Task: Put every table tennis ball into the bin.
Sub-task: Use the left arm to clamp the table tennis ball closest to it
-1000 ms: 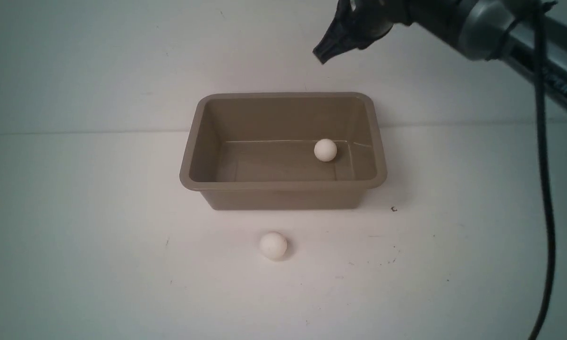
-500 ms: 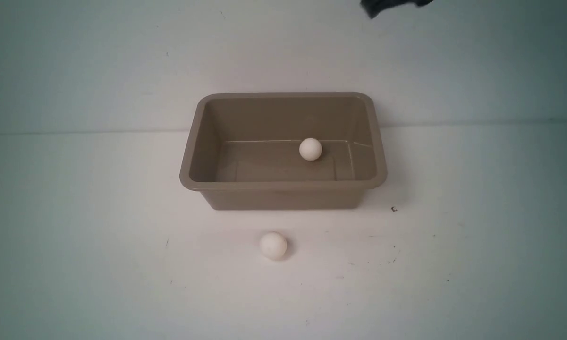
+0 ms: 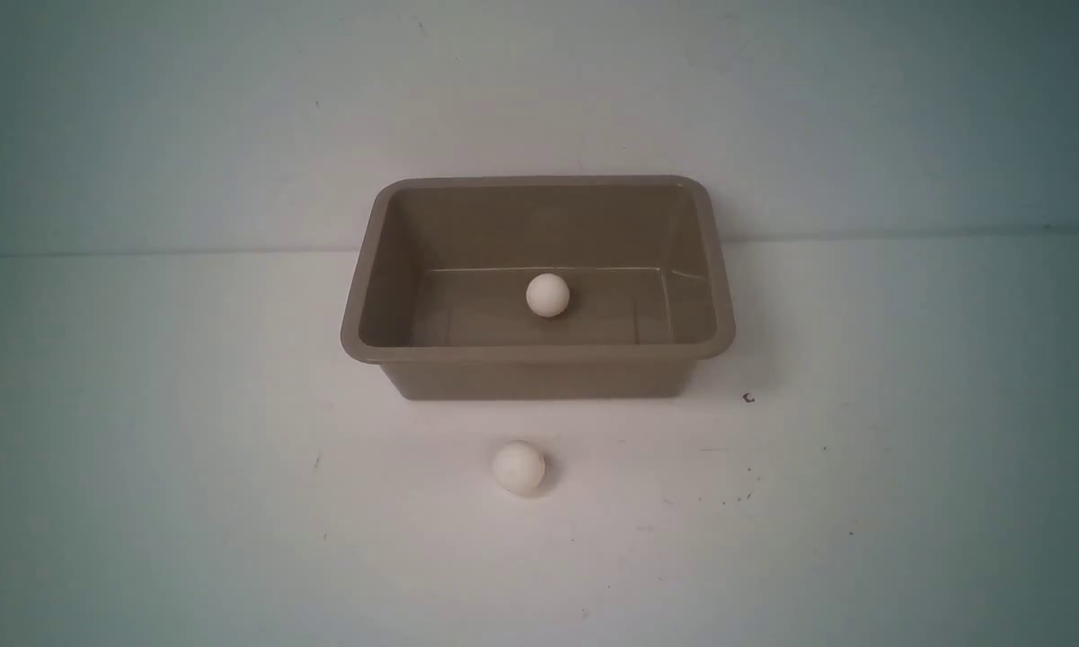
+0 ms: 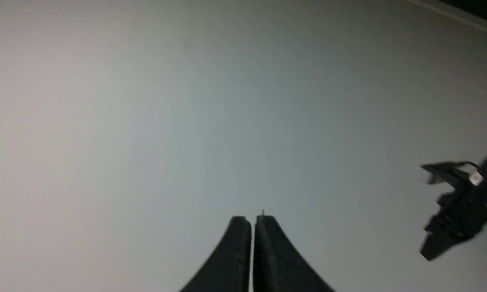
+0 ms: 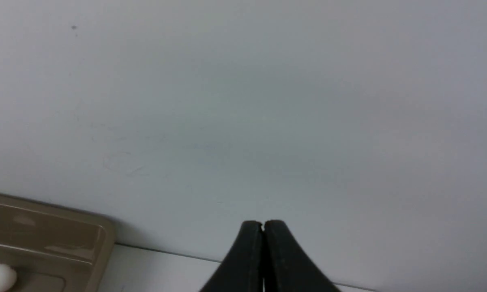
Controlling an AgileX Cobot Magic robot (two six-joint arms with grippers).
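One table tennis ball (image 3: 548,295) lies on the floor of the bin (image 3: 539,377), near its middle; the other table tennis ball (image 3: 518,467) sits on the white surface (image 3: 189,503) just in front of the bin's near wall, not touching it; the bin stands broadside before a pale wall (image 3: 234,108); the left gripper (image 4: 252,219) has its jaws pressed together, holding nothing; the right gripper (image 5: 262,223) is likewise closed and empty, with a corner of the bin in view but far off.
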